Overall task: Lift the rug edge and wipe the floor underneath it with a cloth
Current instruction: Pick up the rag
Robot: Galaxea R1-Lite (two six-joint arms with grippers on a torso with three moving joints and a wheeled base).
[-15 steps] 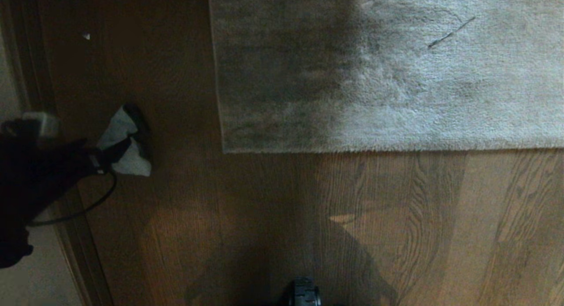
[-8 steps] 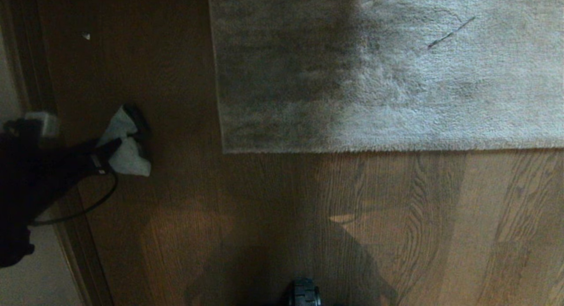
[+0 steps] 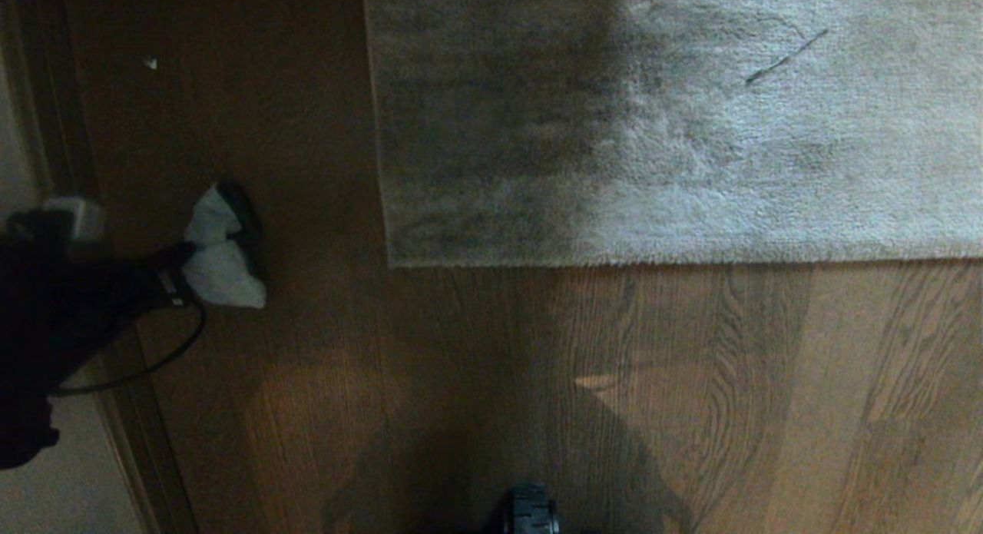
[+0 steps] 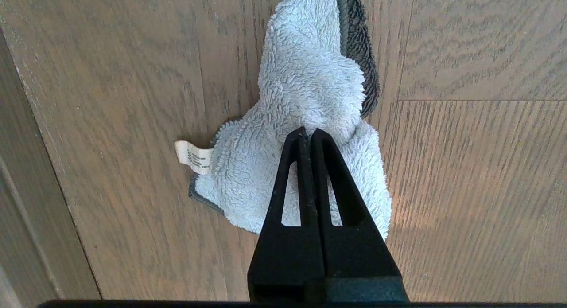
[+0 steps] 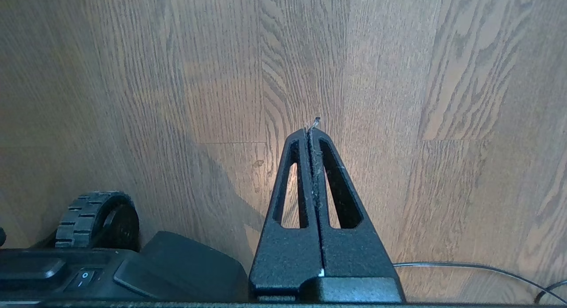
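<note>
Pinching a fold of the small, pale grey-green terry cloth, the left gripper has its 2 black fingers pressed together on the fabric, which lies bunched on the brown wood-grain plank floor with a white label sticking out at one side. Well apart from the cloth, the large grey-beige plush rug lies flat, its straight rug edge resting on the floor. Closed on nothing, the right gripper hangs above bare planks beside the robot's black base.
</note>
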